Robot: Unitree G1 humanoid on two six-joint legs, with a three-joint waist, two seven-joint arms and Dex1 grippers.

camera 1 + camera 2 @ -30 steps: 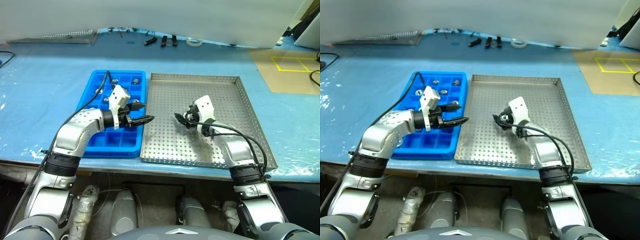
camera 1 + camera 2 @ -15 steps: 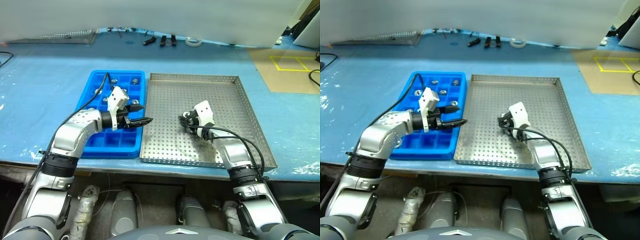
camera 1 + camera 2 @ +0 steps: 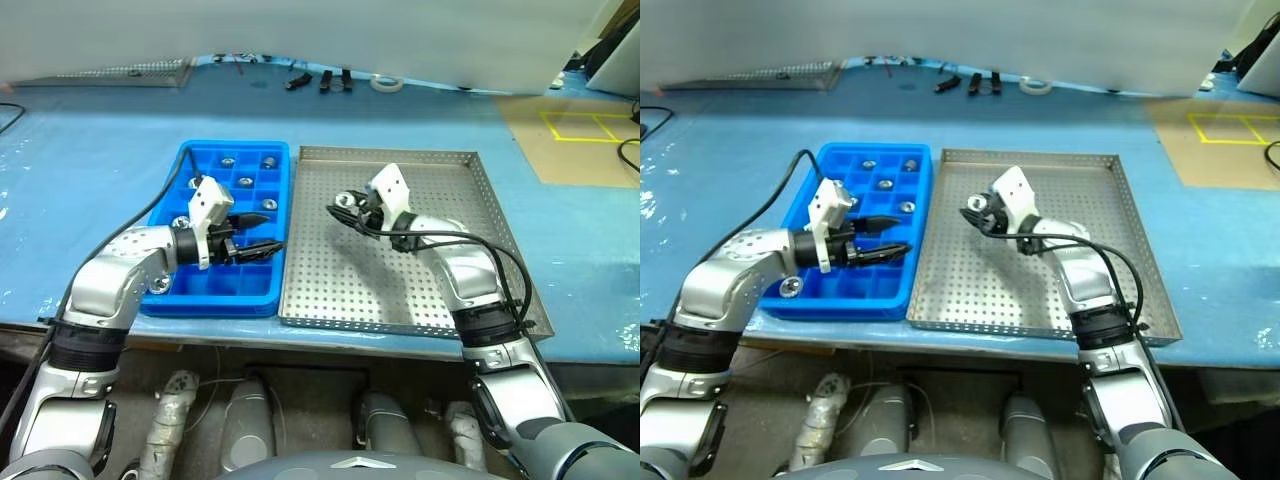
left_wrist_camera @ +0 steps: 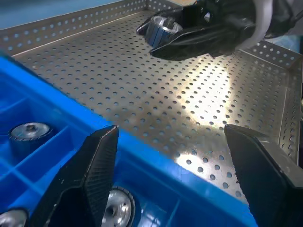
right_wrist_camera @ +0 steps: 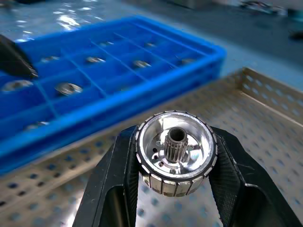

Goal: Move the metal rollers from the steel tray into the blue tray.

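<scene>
right gripper (image 3: pixel 338 208) clamps a metal roller (image 5: pixel 175 152) above the steel tray (image 3: pixel 470 260); left gripper (image 3: pixel 262 233) gapes over the blue tray (image 3: pixel 190 158)

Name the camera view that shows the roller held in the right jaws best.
The right wrist view: the metal roller sits face-on between the right gripper's jaws, its rim and toothed hub plain. The left wrist view shows it side-on, far off. In both eye views it is a small glint above the steel tray.
</scene>
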